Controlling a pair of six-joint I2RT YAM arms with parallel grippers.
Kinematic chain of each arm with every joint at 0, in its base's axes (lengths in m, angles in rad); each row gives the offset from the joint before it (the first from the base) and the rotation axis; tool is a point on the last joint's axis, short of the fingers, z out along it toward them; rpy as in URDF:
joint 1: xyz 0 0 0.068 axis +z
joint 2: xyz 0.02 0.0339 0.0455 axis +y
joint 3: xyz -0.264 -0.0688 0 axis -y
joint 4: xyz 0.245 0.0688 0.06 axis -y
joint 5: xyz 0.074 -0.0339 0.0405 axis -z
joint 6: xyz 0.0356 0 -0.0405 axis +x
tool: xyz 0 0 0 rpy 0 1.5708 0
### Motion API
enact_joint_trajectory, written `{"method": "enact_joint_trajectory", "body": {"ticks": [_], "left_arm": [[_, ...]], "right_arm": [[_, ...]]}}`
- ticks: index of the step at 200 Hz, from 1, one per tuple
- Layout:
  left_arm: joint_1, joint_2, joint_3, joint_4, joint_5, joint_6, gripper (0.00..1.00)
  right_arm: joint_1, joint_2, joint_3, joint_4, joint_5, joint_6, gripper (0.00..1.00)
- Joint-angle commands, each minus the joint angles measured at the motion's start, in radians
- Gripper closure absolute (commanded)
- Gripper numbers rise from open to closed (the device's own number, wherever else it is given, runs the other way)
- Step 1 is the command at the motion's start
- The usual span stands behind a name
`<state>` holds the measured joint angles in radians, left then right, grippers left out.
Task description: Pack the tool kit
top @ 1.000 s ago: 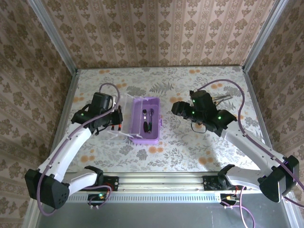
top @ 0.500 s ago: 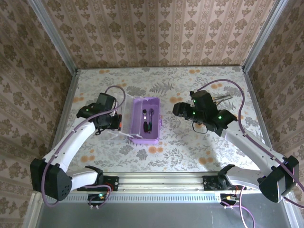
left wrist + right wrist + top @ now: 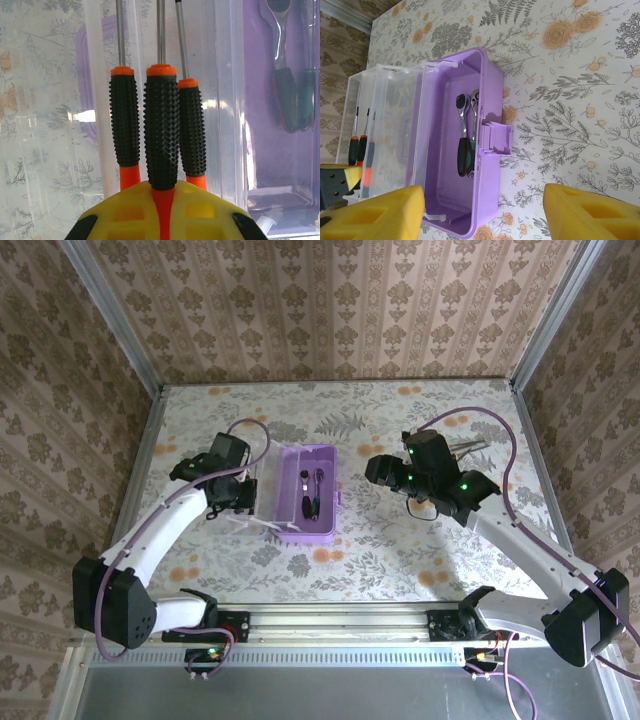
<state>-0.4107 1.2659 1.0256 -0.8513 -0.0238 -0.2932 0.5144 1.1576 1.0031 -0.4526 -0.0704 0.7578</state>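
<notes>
Left gripper (image 3: pixel 160 212) clamps the middle one of three orange-and-black screwdrivers (image 3: pixel 161 125) over the clear lid (image 3: pixel 395 115); right gripper (image 3: pixel 482 212) hangs wide apart beside the open purple box (image 3: pixel 492 170), which holds two ratchets (image 3: pixel 465 145).

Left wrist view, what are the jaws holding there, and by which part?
Three screwdrivers with black knurled grips and orange collars, bunched together; the left arm's jaws clamp only the middle one, by the orange butt end of its handle.

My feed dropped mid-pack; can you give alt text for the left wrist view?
Three screwdrivers with black knurled grips, only the middle one clamped in the left gripper, point away over the clear lid. The purple tool box, holding a ratchet, is at right.
</notes>
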Motion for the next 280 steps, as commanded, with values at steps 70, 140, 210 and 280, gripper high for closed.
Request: {"method": "enact_joint_trajectory", "body": {"ticks": [70,140,210,280], "left_arm": [[0.009,0.015,0.056,-0.008,-0.024,0.024,0.79],[0.011,-0.047,0.077,-0.011,-0.005,0.026,0.73],[0.018,-0.521,-0.15,0.221,0.045,-0.086,0.0],[0.005,-0.677,-0.407,0.407,0.311,-0.395,0.0]], "right_arm": [[-0.008,-0.035,0.005,-0.005,-0.037,-0.006,0.32],[-0.019,-0.046,0.003,-0.047,0.03,-0.008,0.33],[-0.084,-0.038,-0.021,-0.188,0.21,-0.025,0.32],[-0.348,0.162,-0.006,-0.237,0.283,-0.154,0.4]]}}
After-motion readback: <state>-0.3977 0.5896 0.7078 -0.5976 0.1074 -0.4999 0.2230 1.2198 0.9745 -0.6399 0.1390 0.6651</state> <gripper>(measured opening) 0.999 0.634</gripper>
